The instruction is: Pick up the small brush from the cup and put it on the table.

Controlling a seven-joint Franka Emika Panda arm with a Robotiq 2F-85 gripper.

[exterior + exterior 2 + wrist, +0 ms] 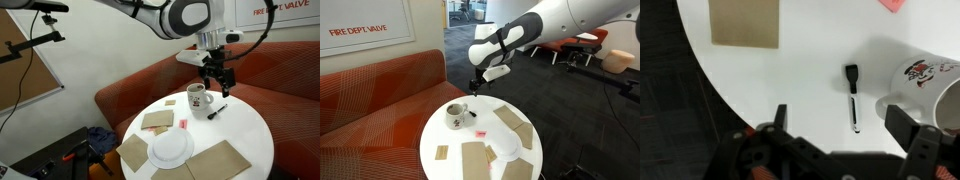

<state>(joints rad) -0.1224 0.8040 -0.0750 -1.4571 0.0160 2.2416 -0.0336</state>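
Beneath my wrist camera, the small brush (853, 98) lies flat on the white tabletop (790, 80). Its dark bristle end points away from me and its thin handle runs back toward my end effector (838, 115). My end effector is spread wide and empty. One finger (780, 116) shows to the left of the brush and the other to its right, so in that view the brush sits in the gap between them and touches neither.

Just to the right of the brush stands the white mug (930, 85), its dark reddish print turned toward the camera. Brush and mug are near each other but apart. In both exterior views my end effector hangs above the tabletop, beside the mug, on the side of the table closest to the red-orange couch (125, 95).

Further along the tabletop a tan mat (744, 22) lies flat, and a small pink-red item (893, 4) shows at the top edge of the wrist view. In an exterior view a round white plate (172, 148) sits among more tan mats, well apart from the mug and the brush
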